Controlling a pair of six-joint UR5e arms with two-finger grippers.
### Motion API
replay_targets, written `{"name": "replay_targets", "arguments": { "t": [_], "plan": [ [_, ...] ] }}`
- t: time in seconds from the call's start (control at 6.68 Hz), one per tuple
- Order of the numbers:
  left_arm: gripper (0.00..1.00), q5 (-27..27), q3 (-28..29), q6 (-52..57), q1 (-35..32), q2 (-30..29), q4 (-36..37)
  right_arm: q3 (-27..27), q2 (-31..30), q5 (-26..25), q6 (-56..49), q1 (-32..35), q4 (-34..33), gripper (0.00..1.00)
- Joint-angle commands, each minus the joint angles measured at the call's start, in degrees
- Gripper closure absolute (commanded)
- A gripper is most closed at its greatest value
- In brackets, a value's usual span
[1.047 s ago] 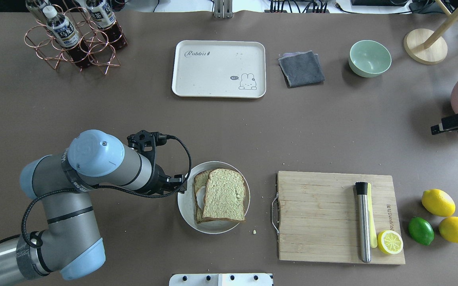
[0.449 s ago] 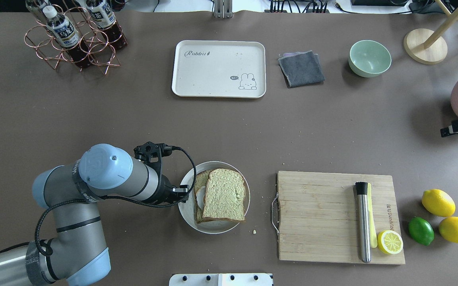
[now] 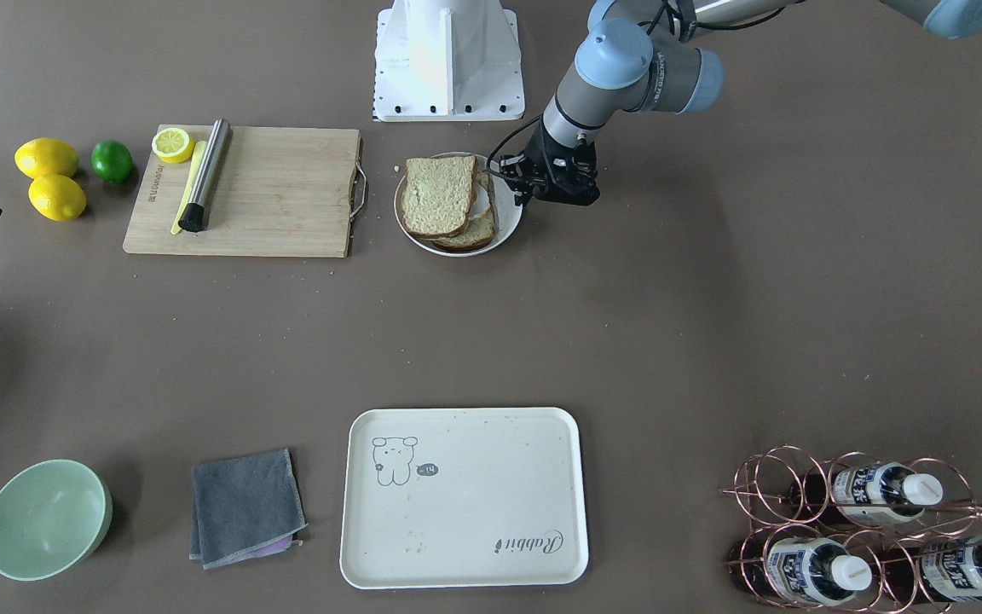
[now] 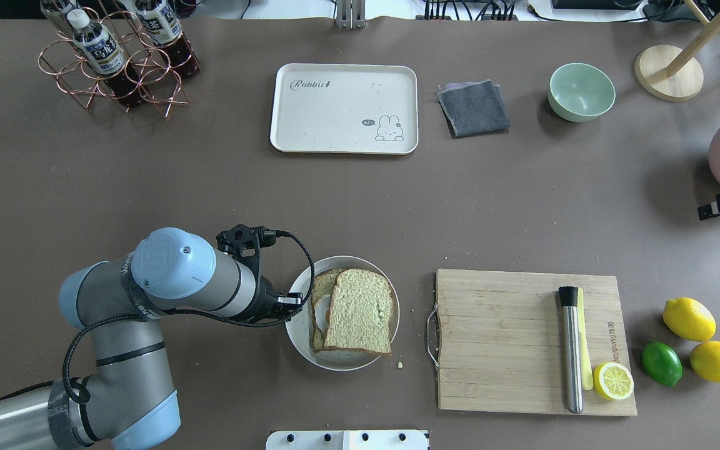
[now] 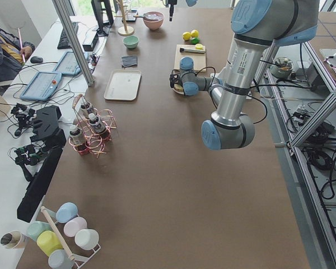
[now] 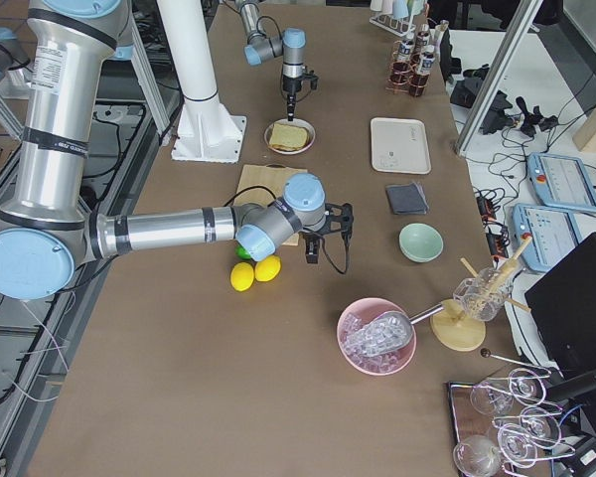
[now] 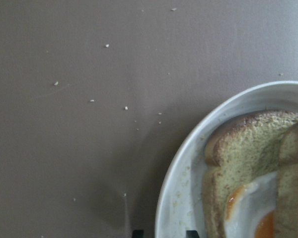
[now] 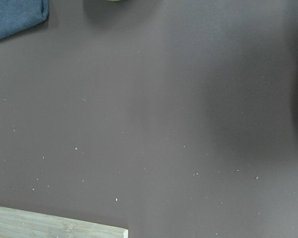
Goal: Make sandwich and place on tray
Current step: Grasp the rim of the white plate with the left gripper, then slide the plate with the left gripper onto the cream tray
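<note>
Between the sandwich slices, most of the egg is hidden.

One sandwich, one tray, three bottles

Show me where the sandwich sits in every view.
Front-facing: the sandwich is upper centre, right of the cutting board.
Overhead: lower centre, left of the board.
Exterior left: too hidden by the left arm to pick out, near the board.
Exterior right: top centre, beyond the board.
Left wrist: lower right corner.
Right wrist: not in it.
Shared landmark: the cutting board.
</note>
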Motion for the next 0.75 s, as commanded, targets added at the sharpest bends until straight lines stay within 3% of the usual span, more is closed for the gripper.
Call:
{"name": "replay_targets", "arguments": {
  "t": [0.0, 0.3, 0.6],
  "plan": [
    [1.00, -0.4, -0.3, -0.6, -2.2, -0.2, -0.1, 0.1, 0.0, 1.0, -0.1, 0.4, 0.0, 0.00],
    [1.00, -4.0, 1.1, -1.3, -10.2, -1.9, 0.5, 0.1, -0.1, 1.3, -0.1, 0.7, 0.1, 0.00],
    [1.00, -9.2, 13.6, -3.1, -18.4, -10.8, 0.2, 0.2, -0.5, 1.2, -0.1, 0.9, 0.2, 0.00]
  ]
}}
